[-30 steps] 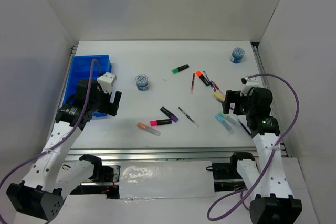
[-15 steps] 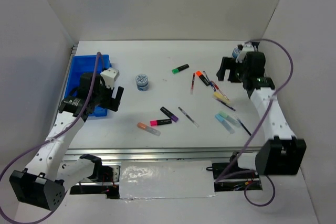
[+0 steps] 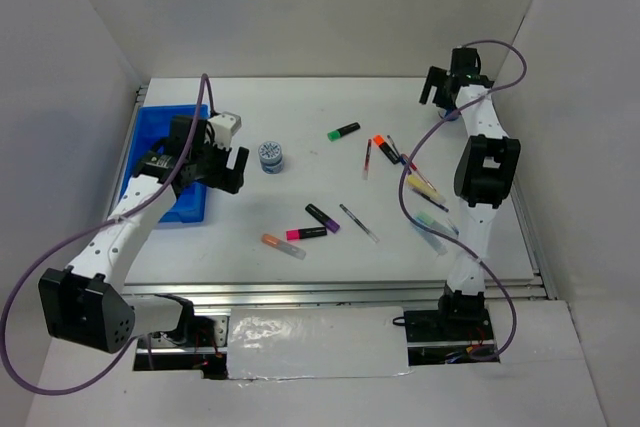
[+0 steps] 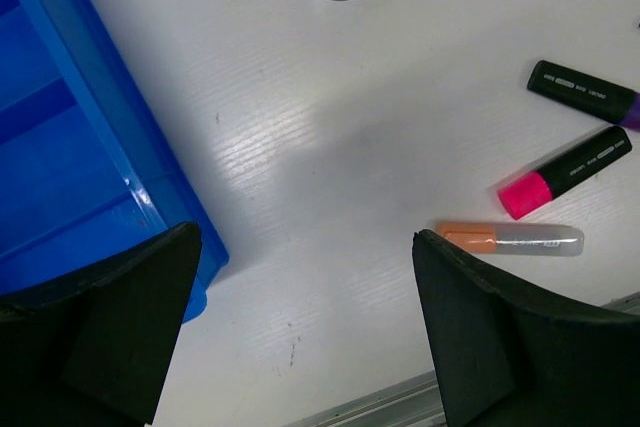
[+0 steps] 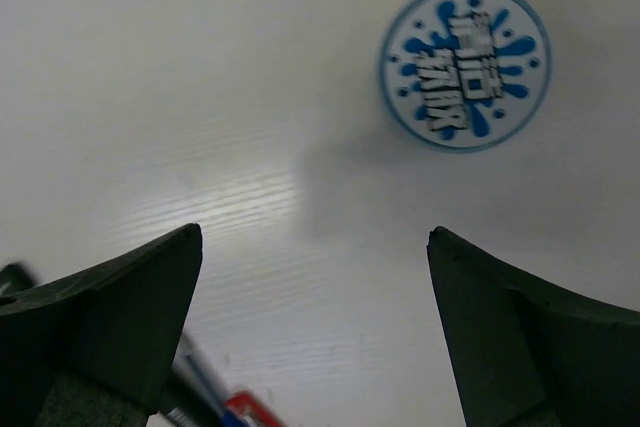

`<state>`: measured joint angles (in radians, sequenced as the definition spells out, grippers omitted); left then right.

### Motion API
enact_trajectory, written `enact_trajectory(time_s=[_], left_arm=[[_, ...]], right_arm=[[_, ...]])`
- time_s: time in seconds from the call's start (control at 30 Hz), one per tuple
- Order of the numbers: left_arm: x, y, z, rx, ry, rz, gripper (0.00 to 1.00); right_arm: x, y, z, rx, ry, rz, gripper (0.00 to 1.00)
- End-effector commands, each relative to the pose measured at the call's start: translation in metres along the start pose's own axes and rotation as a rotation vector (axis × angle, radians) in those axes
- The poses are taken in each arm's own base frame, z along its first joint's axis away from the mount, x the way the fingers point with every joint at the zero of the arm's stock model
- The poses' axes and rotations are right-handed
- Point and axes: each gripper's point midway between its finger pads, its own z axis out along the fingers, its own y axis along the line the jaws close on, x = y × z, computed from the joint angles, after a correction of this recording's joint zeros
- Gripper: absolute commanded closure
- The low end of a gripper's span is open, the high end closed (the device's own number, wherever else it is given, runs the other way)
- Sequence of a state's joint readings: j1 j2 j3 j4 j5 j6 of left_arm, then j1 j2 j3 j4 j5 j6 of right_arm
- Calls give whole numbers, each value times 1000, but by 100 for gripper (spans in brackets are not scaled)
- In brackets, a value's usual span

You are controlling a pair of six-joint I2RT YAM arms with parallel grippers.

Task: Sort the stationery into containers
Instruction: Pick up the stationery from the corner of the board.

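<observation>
The blue tray (image 3: 160, 162) stands at the left. My left gripper (image 3: 228, 172) is open and empty, just right of the tray and above bare table (image 4: 305, 247). One round jar (image 3: 270, 156) sits right of it. The purple marker (image 4: 585, 95), pink marker (image 4: 565, 172) and orange marker (image 4: 510, 239) lie ahead. My right gripper (image 3: 440, 87) is open and empty at the back right. The second round jar (image 5: 464, 67) lies just beyond its open jaws (image 5: 313, 237). In the top view that jar is mostly hidden by the arm.
A green marker (image 3: 344, 131), an orange marker (image 3: 384, 147) and dark pens (image 3: 367, 159) lie mid-table. Yellow (image 3: 420, 185) and light blue (image 3: 432, 230) markers lie under the stretched right arm. White walls close the back and sides. A metal rail runs along the near edge.
My right arm has stretched from the near right to the back right, over the jar. My left gripper has moved back and right along the tray's edge. Both stay open.
</observation>
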<state>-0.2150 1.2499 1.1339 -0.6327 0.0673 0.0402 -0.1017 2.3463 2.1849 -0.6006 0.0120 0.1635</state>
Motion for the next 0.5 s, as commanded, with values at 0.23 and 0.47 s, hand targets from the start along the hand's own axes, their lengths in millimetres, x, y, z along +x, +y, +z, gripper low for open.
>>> enact_trajectory(time_s=[0.23,0.47], left_arm=[[-51,-12,8,81,-88,-16,1],[-42,-10,26,80,-32,-23,1]], right_arm=[[-17,-63,21,194,-47,34,0],[-51,-47,33,110,-205,-21,0]])
